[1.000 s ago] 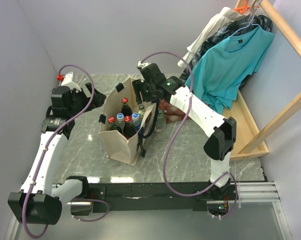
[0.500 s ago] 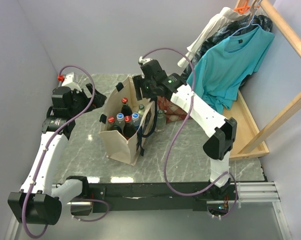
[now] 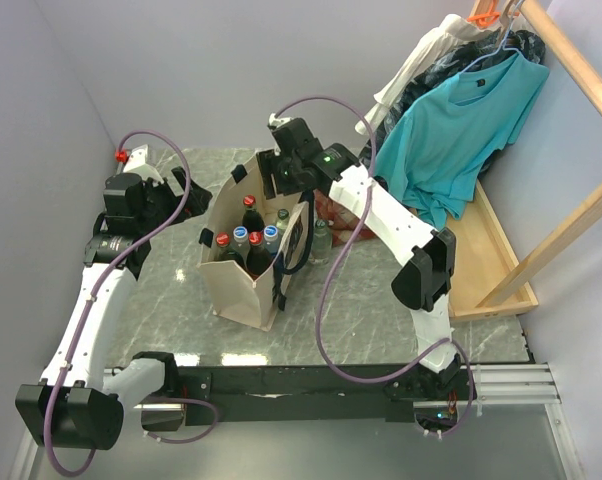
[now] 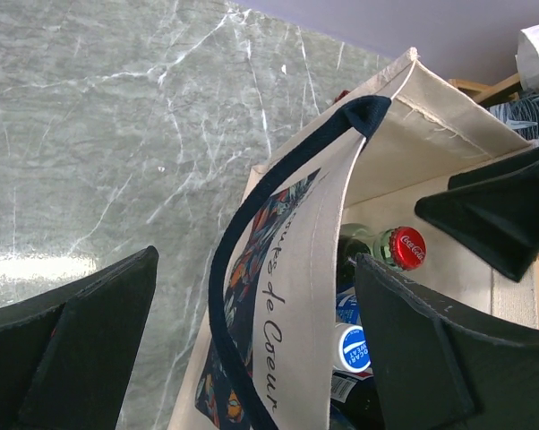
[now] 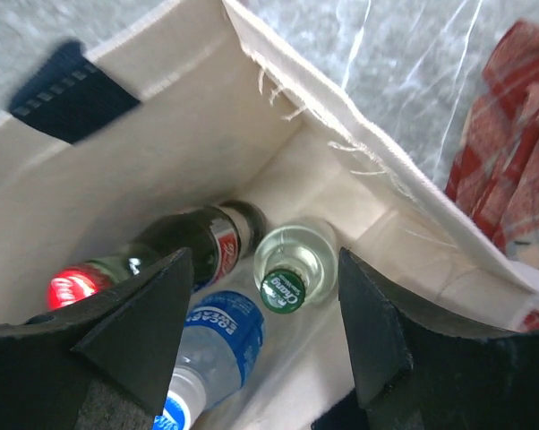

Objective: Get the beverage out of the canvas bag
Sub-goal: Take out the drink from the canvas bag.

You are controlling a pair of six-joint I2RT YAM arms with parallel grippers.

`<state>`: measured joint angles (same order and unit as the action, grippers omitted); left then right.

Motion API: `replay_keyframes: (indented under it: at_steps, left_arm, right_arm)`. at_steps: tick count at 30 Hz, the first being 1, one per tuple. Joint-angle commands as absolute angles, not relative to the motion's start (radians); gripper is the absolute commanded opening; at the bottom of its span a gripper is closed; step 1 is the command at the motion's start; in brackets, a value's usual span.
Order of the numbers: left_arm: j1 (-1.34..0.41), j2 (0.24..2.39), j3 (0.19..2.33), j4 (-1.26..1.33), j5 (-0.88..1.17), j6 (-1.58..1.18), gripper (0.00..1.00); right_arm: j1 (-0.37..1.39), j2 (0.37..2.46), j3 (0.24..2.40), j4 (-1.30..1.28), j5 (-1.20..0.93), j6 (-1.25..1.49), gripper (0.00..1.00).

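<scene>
While the bag (image 3: 243, 280) stands on the desk (image 3: 371, 300) with its bottles (image 3: 253, 238) inside, the right pincer (image 5: 265, 262) hovers part open and empty over a green-capped bottle (image 5: 283, 285). The left pincer (image 4: 256, 260) gapes wide beside the bag. Nothing is gripped yet; grasping and lifting remain.

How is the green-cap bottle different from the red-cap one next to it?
The green-capped bottle is clear and pale; the red-capped bottle is dark, like cola. The green-capped bottle shows between the right gripper's open fingers; the red-capped bottle sits off to one side. Both are capped, inside the canvas bag.
</scene>
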<state>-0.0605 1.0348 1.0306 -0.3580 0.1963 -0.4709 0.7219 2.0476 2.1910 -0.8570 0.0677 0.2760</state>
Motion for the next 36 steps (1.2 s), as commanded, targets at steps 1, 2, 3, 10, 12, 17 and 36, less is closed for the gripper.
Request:
replay_keyframes:
  at_steps: [1, 2, 3, 10, 12, 17, 36]
  left_arm:
    - [-0.064, 1.020, 1.043, -0.334, 0.192, -0.456, 0.96]
    - [-0.064, 1.020, 1.043, -0.333, 0.192, -0.459, 0.96]
    - [-0.064, 1.020, 1.042, -0.331, 0.192, -0.459, 0.96]
    - [-0.064, 1.017, 1.039, -0.333, 0.193, -0.453, 0.96]
    - [-0.064, 1.017, 1.034, -0.331, 0.195, -0.456, 0.96]
    - [-0.064, 1.019, 1.034, -0.327, 0.195, -0.454, 0.96]
    - [-0.064, 1.049, 1.048, -0.333, 0.192, -0.451, 0.96]
  right_arm:
    - [0.713, 2.016, 2.143, -0.861, 0.064, 0.287, 0.72]
    - [0.713, 2.007, 2.131, -0.861, 0.074, 0.287, 0.72]
    - [0.713, 1.999, 2.105, -0.862, 0.090, 0.288, 0.72]
    - [0.712, 1.934, 2.030, -0.884, 0.150, 0.299, 0.72]
    - [0.710, 1.921, 1.993, -0.871, 0.163, 0.304, 0.72]
    - [0.710, 1.890, 1.953, -0.864, 0.167, 0.310, 0.72]
    - [0.745, 1.894, 1.963, -0.862, 0.048, 0.261, 0.70]
